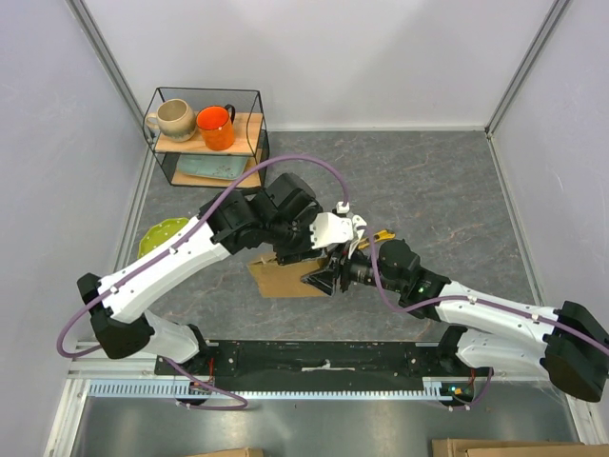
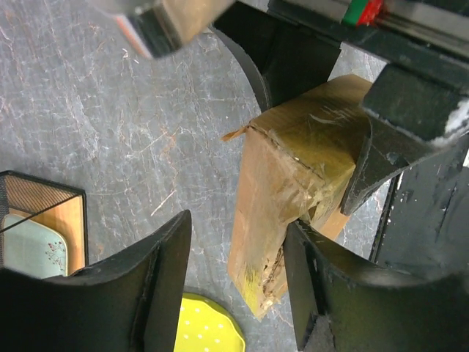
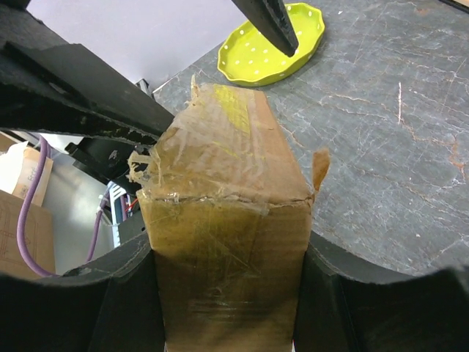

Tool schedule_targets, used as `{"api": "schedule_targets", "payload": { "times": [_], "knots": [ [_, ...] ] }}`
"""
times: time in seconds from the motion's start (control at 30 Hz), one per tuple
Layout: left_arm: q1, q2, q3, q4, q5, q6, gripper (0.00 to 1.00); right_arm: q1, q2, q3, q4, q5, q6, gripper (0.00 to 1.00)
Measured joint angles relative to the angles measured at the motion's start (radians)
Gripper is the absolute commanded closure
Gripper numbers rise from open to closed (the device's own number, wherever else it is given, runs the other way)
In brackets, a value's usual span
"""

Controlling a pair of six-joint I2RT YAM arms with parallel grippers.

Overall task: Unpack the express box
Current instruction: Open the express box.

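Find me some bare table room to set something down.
Free: the grey tabletop at far right, between the black wire shelf and the right wall. Crowded: the middle around the brown cardboard express box, and the left by the yellow-green plate.

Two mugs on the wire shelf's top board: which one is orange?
The right-hand mug is orange, with a dark handle toward the right; the left-hand mug beside it is beige.
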Motion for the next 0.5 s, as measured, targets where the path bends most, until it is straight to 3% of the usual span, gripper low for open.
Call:
{"api": "schedule_targets", "payload": {
  "times": [0.17, 0.4, 0.5],
  "knots": [
    [-0.002, 0.022, 0.037, -0.032, 0.002, -0.016, 0.53, 0.01, 0.015, 0.005, 0.019, 0.016, 0.009, 1.0],
    [-0.005, 0.016, 0.045, -0.04, 0.005, -0.046, 0.74, 0.024, 0.016, 0.007, 0.041, 0.056, 0.016, 1.0],
    [-0.002, 0.013, 0.047, -0.038, 0.01, -0.063, 0.76, 0.036, 0.011, 0.009, 0.042, 0.065, 0.015, 1.0]
  ]
}}
